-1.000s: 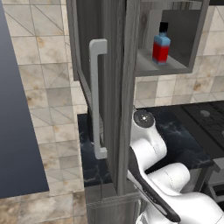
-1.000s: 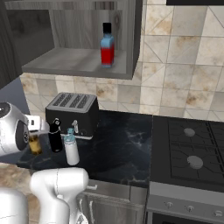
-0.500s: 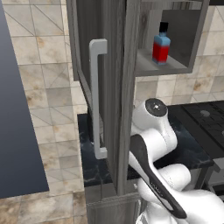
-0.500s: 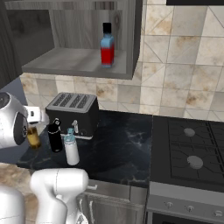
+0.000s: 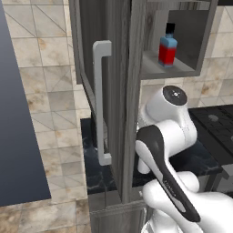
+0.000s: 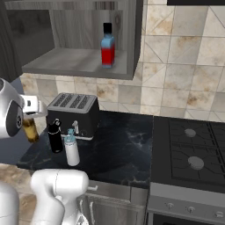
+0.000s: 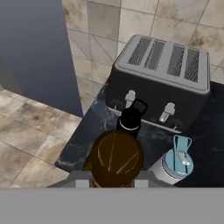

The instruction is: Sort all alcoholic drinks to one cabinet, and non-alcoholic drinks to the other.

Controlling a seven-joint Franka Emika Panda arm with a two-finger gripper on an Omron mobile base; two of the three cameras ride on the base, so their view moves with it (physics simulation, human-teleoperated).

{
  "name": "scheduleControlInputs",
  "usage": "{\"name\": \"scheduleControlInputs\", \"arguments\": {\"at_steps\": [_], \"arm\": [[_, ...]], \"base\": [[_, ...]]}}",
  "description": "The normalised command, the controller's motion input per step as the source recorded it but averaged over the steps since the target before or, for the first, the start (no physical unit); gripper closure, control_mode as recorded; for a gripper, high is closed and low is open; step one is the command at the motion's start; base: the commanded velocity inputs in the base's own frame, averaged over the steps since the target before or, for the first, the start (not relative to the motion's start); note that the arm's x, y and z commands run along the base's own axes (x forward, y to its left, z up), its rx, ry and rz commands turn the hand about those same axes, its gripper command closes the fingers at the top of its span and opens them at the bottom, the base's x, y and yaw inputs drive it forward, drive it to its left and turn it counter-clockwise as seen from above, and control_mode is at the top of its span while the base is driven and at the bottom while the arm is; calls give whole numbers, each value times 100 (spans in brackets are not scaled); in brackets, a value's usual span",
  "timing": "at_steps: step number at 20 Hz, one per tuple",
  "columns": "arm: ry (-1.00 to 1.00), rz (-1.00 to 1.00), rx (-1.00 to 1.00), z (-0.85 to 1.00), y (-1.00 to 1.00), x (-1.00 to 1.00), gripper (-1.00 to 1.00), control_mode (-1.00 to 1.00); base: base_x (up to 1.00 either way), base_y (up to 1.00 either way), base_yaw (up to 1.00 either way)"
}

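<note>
The gripper [image 6: 31, 113] is clamping the amber beer bottle [image 7: 116, 159] at the bottom centre of the hand view, below the black bottle [image 7: 130, 118] and the toaster [image 7: 159, 83].

The amber-brown beer bottle [image 6: 30, 129] is upright and raised off the black marble worktop [image 6: 127, 149], at its left end; in the hand view its round brown top [image 7: 116, 159] sits low in the picture. The red bottle with blue shoulders and black cap [image 6: 107, 46] stands upright on the shelf of the open dark grey wall cabinet [image 6: 79, 61], whose tall door [image 5: 113, 100] carries a long pale bar handle [image 5: 101, 102]. The small all-black bottle [image 6: 54, 136] and the white bottle with a teal flip lid [image 6: 71, 148] stand upright just beside each other on the worktop.
</note>
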Motion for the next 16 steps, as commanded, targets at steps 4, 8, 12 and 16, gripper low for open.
{"name": "scheduleControlInputs", "arguments": {"at_steps": [4, 8, 12, 16], "arm": [[0, 0, 0, 50, -13, -24, 100, -100], [0, 0, 0, 49, -14, -24, 100, -100], [0, 0, 0, 50, -17, -27, 100, -100], [-1, 0, 0, 50, -17, -27, 100, -100]], "base": [[0, 0, 0], [0, 0, 0], [0, 0, 0], [0, 0, 0]]}}
